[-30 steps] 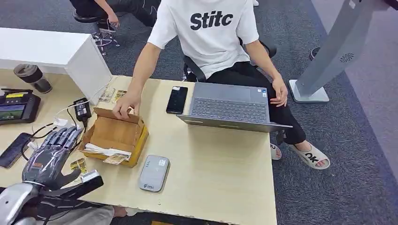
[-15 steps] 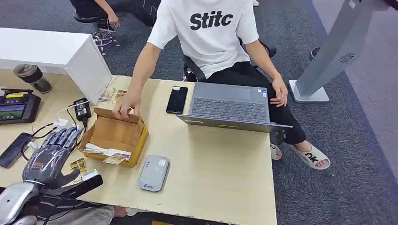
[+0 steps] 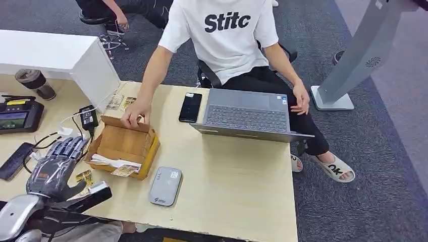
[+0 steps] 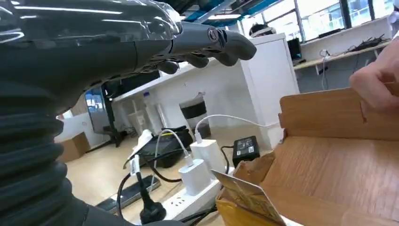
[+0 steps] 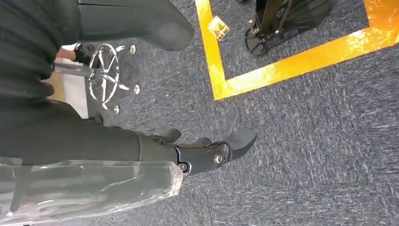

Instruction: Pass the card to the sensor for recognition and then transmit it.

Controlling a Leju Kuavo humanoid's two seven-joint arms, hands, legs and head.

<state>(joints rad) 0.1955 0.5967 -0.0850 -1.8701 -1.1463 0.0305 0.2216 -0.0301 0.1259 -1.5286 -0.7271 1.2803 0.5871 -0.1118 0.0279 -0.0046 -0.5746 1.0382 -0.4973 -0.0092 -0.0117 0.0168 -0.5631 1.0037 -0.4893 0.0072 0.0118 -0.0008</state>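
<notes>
Left hand (image 3: pixel 50 169) hovers near-left, fingers (image 3: pixel 68 147) spread, empty; card (image 3: pixel 125 171) on box (image 3: pixel 123 145) rim; we fear knocking box or person's hand (image 3: pixel 132 114); right hand (image 5: pixel 207 153) hangs, loosely curled, empty.

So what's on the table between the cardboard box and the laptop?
In the head view, the stretch between the cardboard box and the laptop is mostly bare table; a black phone lies toward the far edge there, near the laptop.

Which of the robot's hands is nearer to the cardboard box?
Left. The left hand hovers over the table just beside the cardboard box, fingers apart. The right hand hangs over the carpet.
</notes>
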